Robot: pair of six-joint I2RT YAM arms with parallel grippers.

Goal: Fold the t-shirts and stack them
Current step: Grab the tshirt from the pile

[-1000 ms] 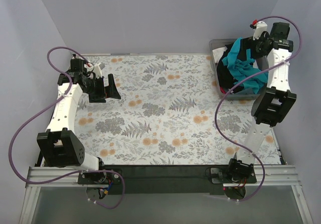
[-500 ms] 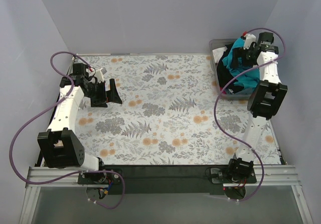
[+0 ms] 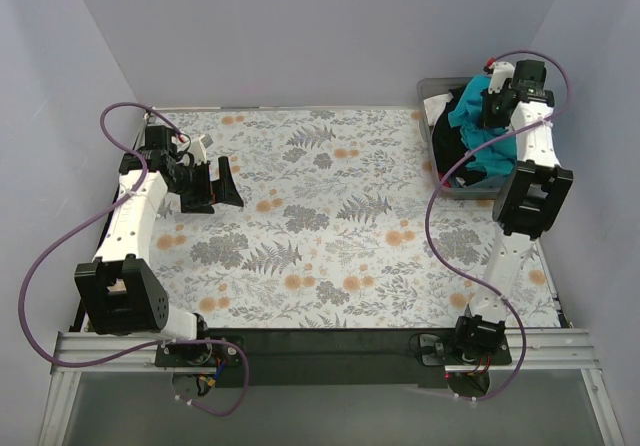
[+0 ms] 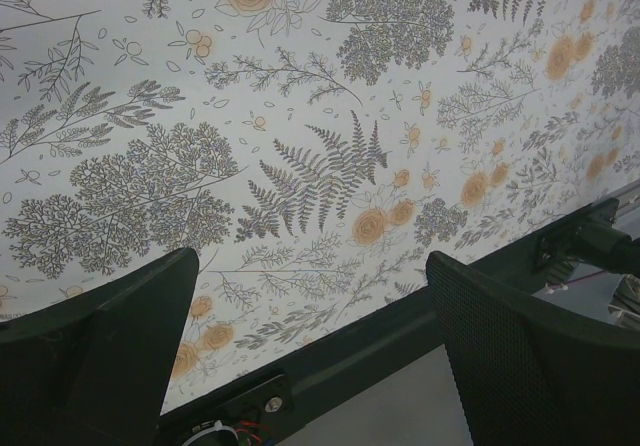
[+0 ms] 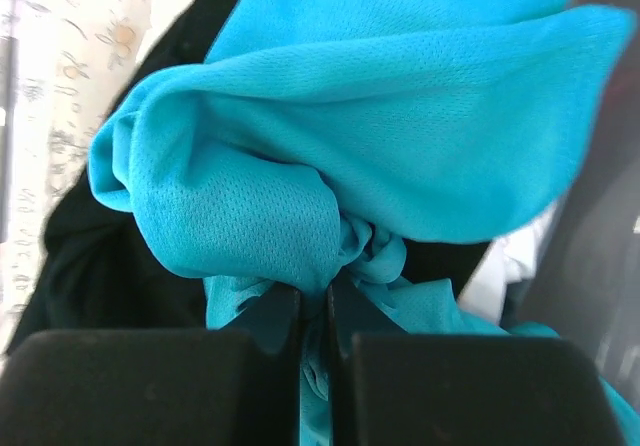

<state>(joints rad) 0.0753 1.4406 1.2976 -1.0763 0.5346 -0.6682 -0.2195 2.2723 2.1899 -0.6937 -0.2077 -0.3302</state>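
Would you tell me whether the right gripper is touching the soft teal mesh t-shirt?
Touching. The right wrist view shows the right gripper shut on a bunched fold of the soft teal mesh t-shirt.

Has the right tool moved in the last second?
Yes. Against the grey bin, the right tool moved down, now shut on the teal t-shirt.

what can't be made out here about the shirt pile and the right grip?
- Top view: how many shirts the bin holds; the right arm and teal t-shirt cover the pile, only some black and white cloth shows besides.
- Right wrist view: which part of the shirt the right gripper pinches, and how many layers; bunched cloth hides it.
- Left wrist view: no shirts in frame, only tablecloth past the open left gripper.
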